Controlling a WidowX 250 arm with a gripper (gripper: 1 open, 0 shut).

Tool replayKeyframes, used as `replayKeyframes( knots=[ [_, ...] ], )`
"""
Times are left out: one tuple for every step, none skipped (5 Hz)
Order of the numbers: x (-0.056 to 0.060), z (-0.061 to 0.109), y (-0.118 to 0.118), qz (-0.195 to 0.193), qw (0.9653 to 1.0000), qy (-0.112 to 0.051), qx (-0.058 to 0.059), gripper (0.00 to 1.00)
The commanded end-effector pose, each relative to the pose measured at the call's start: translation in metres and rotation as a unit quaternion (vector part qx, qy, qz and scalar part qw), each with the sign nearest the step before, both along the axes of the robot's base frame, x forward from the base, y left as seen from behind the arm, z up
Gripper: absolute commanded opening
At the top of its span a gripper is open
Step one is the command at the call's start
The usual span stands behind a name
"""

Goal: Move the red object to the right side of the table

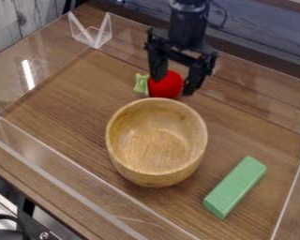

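The red object (pixel 167 84), a small ball-shaped toy fruit with a green leafy bit on its left, sits on the wood-grain table (pixel 65 103) just behind the wooden bowl. My black gripper (pixel 172 82) points down and hangs open right over it. One finger stands on the left of the fruit and the other on its right. The fruit lies between the fingers and they are not closed on it. The left finger hides part of the fruit's left side.
A round wooden bowl (pixel 157 142) stands in the middle of the table. A green rectangular block (pixel 235 187) lies at the front right. Low clear acrylic walls (pixel 90 31) edge the table, with a folded clear piece at the back left.
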State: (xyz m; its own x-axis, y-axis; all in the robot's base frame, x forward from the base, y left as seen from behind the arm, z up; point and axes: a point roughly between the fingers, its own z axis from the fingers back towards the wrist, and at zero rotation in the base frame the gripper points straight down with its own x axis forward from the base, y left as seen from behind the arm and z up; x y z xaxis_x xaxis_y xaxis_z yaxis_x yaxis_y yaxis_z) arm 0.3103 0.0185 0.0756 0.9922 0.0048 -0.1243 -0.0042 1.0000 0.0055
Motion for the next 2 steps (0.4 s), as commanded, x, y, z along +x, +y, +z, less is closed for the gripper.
replayKeyframes(
  knots=[
    [0.014, 0.002, 0.011, -0.002, 0.9996, -0.029, 0.006, 1.00],
    [0.017, -0.006, 0.021, 0.007, 0.9995, -0.031, 0.009, 1.00]
  ],
)
